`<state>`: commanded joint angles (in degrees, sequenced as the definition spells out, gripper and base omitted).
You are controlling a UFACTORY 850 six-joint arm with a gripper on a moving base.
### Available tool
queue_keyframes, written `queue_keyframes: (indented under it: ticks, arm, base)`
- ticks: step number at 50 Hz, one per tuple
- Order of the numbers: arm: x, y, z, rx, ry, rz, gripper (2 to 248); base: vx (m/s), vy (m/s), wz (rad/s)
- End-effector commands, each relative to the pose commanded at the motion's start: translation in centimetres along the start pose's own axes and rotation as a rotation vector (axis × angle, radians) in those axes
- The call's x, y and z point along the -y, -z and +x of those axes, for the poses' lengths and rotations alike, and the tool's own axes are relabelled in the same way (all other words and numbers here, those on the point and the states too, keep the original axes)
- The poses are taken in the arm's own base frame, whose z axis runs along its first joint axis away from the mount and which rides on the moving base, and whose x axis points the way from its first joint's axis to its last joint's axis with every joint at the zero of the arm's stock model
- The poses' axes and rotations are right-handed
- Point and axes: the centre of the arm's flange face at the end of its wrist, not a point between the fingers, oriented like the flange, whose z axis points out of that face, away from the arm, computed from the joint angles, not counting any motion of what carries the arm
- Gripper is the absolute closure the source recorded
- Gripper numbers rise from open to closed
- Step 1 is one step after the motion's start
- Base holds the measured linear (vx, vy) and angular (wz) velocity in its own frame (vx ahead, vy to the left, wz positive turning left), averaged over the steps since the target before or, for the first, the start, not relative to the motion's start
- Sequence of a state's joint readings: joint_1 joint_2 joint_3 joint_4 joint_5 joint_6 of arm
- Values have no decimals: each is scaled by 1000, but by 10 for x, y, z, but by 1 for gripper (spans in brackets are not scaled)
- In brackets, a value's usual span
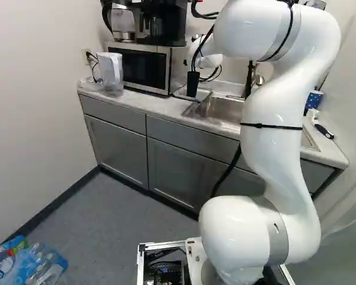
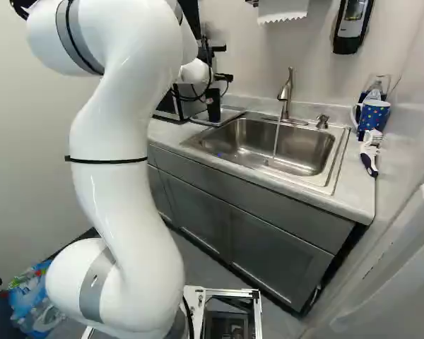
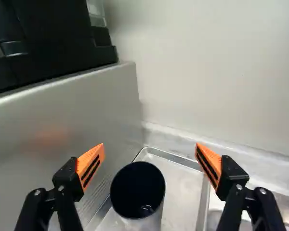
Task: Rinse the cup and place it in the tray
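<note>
Tool (image 2: 225, 63) spread wide, cup (image 3: 137, 190) below, upright in tray (image 3: 180, 192), nr microwave (image 3: 62, 130)

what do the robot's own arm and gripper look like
The arm is glossy white, with rounded segments, grey bands at the joints and thin black ties around it; a black cable hangs alongside. The gripper is black, its two fingers tipped with wedge-shaped orange pads bearing black stripes.

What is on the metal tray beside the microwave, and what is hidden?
A cup stands on the tray, mouth up, within the open gripper. The bare metal beside it shows; the patch underneath is covered by the cup.
</note>
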<state>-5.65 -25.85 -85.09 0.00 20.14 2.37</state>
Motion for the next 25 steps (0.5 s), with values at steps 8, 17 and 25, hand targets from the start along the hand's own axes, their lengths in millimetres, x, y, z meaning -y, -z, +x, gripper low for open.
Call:
queue_keyframes:
  ticks: [8,17,25]
  arm:
    - [-12,1,9,-17,-3,-17,3]
    - [-26,3,20,-35,-7,-37,3]
    - [-39,8,29,-50,-9,-55,3]
  base:
    - [0,0,0]
    - [0,0,0]
    - [0,0,0]
